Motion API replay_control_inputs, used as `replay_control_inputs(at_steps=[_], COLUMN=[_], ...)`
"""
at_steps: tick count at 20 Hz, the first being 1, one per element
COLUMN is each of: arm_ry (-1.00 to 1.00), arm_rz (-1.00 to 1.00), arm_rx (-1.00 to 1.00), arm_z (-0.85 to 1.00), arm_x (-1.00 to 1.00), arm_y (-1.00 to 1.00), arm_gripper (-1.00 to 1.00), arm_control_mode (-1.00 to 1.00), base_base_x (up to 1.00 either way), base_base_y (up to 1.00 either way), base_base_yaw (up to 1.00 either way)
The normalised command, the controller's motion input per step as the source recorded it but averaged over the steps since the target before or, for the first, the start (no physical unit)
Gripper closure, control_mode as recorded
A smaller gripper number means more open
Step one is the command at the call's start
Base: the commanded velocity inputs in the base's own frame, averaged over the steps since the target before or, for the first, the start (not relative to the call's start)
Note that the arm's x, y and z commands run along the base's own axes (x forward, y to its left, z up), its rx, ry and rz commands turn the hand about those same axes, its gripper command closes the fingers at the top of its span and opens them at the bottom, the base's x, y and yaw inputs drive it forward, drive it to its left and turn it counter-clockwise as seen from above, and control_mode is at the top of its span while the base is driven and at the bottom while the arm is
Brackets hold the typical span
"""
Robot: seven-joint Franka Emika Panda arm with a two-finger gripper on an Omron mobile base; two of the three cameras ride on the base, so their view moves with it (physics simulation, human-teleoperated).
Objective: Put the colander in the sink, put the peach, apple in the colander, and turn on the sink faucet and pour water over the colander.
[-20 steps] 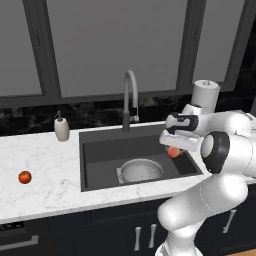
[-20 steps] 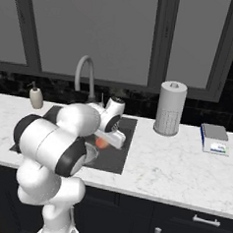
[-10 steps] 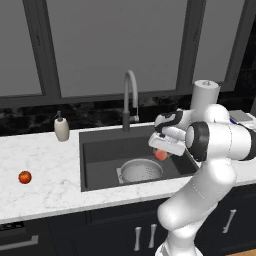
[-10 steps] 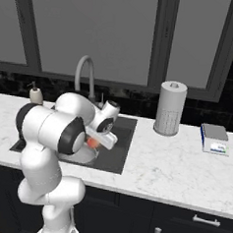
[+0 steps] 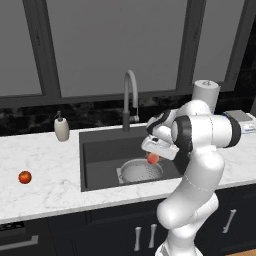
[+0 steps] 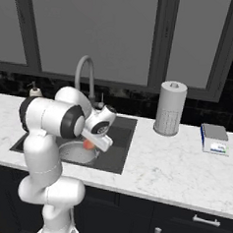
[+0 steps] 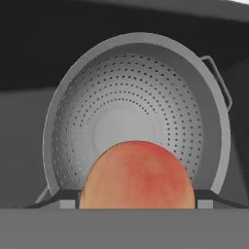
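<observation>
Marble tabletop (image 5: 45, 192) is stretching across the lower frame, with the sink (image 5: 100, 150) sunk into it at centre. Nearest, the hand (image 5: 154, 153) is pinching the peach (image 7: 137, 176), pale orange with a redder blush, right above the colander (image 5: 141, 171). Letting go should probably wait until it is centred low over the perforated bowl. Far left, the apple (image 5: 24, 177) is sitting alone.
</observation>
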Motion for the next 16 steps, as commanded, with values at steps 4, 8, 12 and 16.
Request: replay_control_inputs(at_steps=[4,8,12,16], arm_ry=[0.0,0.0,0.0,0.0], arm_rz=[0.03,0.05,0.06,0.06], arm_rx=[0.0,0.0,0.0,-0.02], arm_z=[-0.27,-0.32,-0.35,-0.27], arm_x=[0.06,0.0,0.0,0.0], arm_y=[0.3,0.22,0.06,0.0], arm_gripper=[1.0,1.0,1.0,1.0], arm_control_mode=[-1.0,-1.0,-1.0,-1.0], base_base_x=[0.0,0.0,0.0,0.0], base_base_y=[0.0,0.0,0.0,0.0], base_base_yaw=[0.0,0.0,0.0,0.0])
